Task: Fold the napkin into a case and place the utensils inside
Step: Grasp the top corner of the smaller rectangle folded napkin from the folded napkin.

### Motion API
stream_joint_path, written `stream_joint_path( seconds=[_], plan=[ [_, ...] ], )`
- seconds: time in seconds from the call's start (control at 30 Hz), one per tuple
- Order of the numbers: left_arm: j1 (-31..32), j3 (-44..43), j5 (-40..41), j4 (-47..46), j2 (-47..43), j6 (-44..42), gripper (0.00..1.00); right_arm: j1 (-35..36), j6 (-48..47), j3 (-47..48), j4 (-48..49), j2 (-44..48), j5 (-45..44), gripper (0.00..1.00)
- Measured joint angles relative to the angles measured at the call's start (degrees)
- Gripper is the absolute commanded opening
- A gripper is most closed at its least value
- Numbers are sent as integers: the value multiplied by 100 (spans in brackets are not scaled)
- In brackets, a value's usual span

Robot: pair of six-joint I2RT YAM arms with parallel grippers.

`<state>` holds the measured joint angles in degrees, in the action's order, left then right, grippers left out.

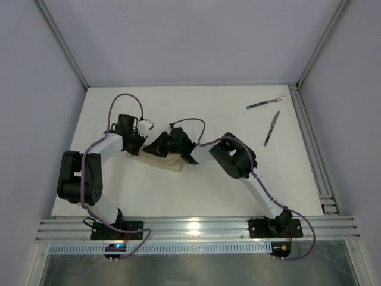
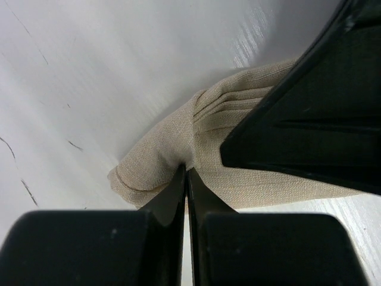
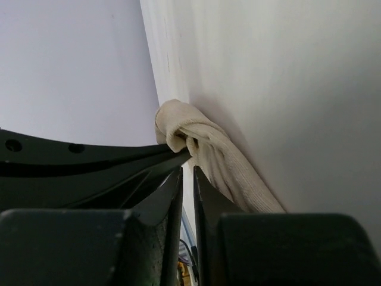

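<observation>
The beige napkin [image 1: 167, 162] lies bunched into a narrow folded strip on the white table, left of centre. My left gripper [image 1: 141, 146] is shut on the napkin [image 2: 156, 162]; its fingertips [image 2: 186, 171] pinch a puckered fold near the rolled end. My right gripper [image 1: 157, 148] meets it from the right. Its jaws [image 3: 187, 171] stand a narrow slit apart with nothing between them, and the right tip rests against the napkin [image 3: 221, 162]. The green-handled fork [image 1: 265, 103] and knife [image 1: 272, 128] lie far off at the back right.
Each wrist view shows the other gripper's black finger close by, at the upper right [image 2: 309, 113] in the left wrist view and at the left [image 3: 89, 161] in the right wrist view. A metal rail [image 1: 309, 143] runs along the table's right edge.
</observation>
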<state>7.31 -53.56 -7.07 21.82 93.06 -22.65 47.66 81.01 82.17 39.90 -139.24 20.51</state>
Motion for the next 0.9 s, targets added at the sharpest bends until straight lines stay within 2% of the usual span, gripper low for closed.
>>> stream_joint_path(
  seconds=[0.2, 0.47, 0.7, 0.9],
  plan=[
    [-17, 0, -33, 2, -2, 28, 0, 144, 22, 588, -385, -225, -125, 15],
    [-22, 0, -46, 0, -61, 122, 0, 223, 146, 791, -763, -330, -238, 15],
    [-72, 44, -28, -13, -396, 127, 0, 299, 328, 1360, -957, -638, -278, 15],
    [-70, 184, -4, -24, -549, 118, 0, 308, 616, 1550, -758, -809, -435, 4]
  ],
)
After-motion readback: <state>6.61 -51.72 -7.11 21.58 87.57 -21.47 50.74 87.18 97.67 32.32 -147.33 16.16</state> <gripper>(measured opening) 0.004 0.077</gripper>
